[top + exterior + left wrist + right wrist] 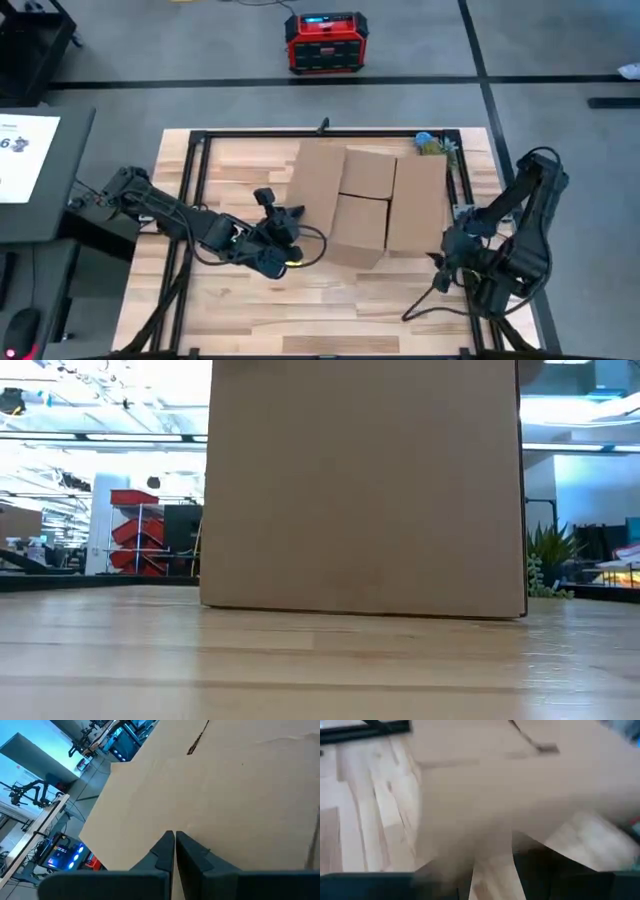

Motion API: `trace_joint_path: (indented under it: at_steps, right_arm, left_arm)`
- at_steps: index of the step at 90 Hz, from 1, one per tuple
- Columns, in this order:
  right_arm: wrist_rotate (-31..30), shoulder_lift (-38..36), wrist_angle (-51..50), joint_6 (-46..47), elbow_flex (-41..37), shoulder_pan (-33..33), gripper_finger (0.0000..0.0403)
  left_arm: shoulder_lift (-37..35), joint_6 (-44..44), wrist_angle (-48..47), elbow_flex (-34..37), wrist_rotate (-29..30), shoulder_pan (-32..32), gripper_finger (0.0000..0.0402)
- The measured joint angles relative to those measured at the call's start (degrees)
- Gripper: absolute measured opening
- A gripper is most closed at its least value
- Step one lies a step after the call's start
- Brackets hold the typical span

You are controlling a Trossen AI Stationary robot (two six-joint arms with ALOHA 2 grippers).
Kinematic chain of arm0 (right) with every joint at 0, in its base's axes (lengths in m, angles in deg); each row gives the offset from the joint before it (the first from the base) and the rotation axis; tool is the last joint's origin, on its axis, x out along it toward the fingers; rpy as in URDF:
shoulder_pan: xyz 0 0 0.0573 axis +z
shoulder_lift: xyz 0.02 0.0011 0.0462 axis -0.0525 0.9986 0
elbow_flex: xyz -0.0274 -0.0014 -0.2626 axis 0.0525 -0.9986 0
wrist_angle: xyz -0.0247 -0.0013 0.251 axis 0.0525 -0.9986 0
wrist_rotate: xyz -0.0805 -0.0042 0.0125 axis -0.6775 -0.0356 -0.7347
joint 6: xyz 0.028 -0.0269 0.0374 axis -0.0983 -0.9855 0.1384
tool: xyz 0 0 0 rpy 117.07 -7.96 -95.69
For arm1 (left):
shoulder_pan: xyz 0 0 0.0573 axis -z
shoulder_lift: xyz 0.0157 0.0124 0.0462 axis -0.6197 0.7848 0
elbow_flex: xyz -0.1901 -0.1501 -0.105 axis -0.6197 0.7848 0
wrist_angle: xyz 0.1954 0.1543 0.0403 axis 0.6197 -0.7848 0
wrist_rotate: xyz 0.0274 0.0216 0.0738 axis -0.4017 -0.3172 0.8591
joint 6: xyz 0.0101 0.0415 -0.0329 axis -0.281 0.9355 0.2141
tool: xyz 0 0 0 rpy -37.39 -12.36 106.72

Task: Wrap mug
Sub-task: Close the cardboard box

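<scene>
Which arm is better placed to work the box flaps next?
Either, probably. The left claw sits at the cardboard box's left flap, fingers shut right at its edge in the left wrist view. The right claw hangs by the box's right corner, at the right flap.

bright, even light; blurred right wrist view

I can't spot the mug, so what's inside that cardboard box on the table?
The cardboard box has its flaps spread open, but only brown cardboard shows in the high view. No mug is visible; anything deeper inside is hidden.
</scene>
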Motion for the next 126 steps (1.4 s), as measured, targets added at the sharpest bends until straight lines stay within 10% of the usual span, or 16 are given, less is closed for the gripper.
trace_joint_path:
  at_steps: [33, 70, 102, 126]
  right_arm:
    - [7.76, -0.23, 25.13, -39.79, 0.08, -14.36, 0.0118]
    - [23.05, -0.29, 38.2, -56.19, -3.3, -26.64, 0.0118]
    - [25.45, -1.72, 39.63, -60.75, -3.65, -29.75, 0.0118]
    - [25.54, -4.98, 19.09, -40.89, 5.73, -23.91, 0.0118]
  left_arm:
    - [0.17, 4.53, 9.33, 0.11, -4.26, 0.39, 0.0]
    - [0.17, 3.82, 9.43, 0.11, -4.3, 0.44, 0.0]
    - [0.15, 3.56, 9.43, 0.08, -4.15, 0.81, 0.0]
    - [0.13, 3.56, 9.38, 0.02, -4.15, 0.81, 0.0]
